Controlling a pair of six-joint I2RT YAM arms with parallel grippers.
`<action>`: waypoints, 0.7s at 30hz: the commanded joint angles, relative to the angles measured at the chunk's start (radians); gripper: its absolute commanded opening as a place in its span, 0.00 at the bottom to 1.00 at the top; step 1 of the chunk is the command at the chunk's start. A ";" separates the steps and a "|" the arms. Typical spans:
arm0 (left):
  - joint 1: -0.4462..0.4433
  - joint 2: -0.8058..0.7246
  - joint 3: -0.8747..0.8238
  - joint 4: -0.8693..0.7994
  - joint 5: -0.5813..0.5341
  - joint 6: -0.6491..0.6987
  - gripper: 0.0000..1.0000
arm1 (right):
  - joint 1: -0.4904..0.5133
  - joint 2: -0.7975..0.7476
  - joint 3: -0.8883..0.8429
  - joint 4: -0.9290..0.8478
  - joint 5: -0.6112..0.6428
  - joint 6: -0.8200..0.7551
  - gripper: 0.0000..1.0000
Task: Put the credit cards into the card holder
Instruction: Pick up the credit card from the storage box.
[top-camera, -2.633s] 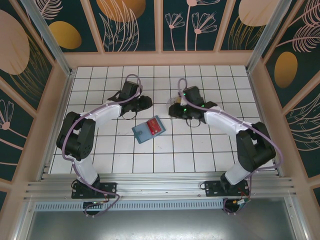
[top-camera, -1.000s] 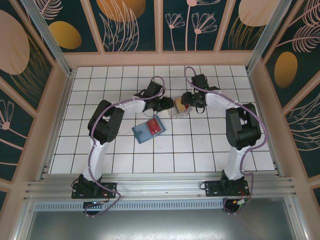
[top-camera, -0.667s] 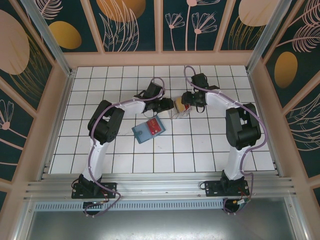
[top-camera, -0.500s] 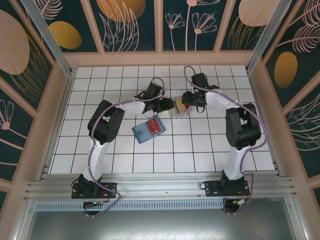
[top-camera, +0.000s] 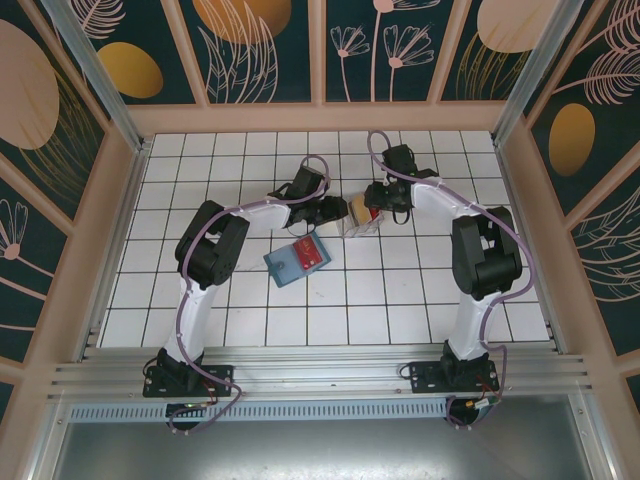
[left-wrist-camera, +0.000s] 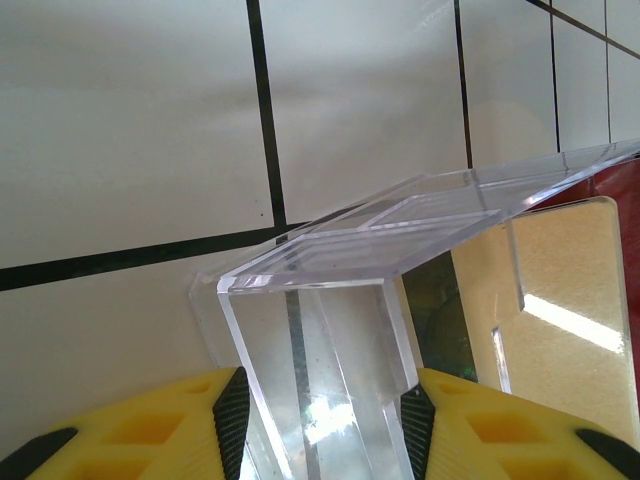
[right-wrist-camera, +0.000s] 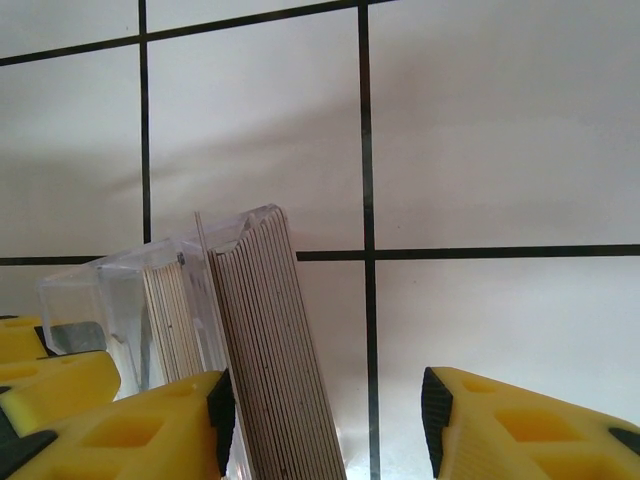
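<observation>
Counter (top-camera: 400, 290) is white tile, boxed by wood walls (top-camera: 528, 240) on L, R and far sides. We see plenty of bare tile on the near half and both flanks. Both arms meet centre-far, so room there is tight.

Clear box (top-camera: 356, 224) stands between them. The card holder (top-camera: 283, 266) lies flat near centre, just on the near side of the box and not touching it, w/ a red card (top-camera: 308, 254) on top.

L fingers (top-camera: 338, 210) are at the box's L end. In L wrist view both pads (left-wrist-camera: 232, 420) press a clear box wall, pinching it.

R fingers (top-camera: 380, 203) are at the box's R end, spread. In R wrist view one pad (right-wrist-camera: 222, 410) touches the card stack (right-wrist-camera: 270, 340), which stands on edge in the box. The other pad is well apart, bare tile between.

Tan card (left-wrist-camera: 560, 300) shows thru the box wall.
</observation>
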 joint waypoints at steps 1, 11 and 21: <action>-0.006 0.006 -0.037 -0.057 -0.005 -0.001 0.46 | -0.006 -0.044 0.028 -0.038 0.041 -0.018 0.53; -0.005 0.007 -0.038 -0.050 -0.003 -0.005 0.46 | -0.005 -0.047 0.032 -0.037 0.030 -0.018 0.48; -0.005 0.004 -0.047 -0.043 -0.003 -0.010 0.46 | -0.004 -0.059 0.030 -0.045 0.035 -0.023 0.40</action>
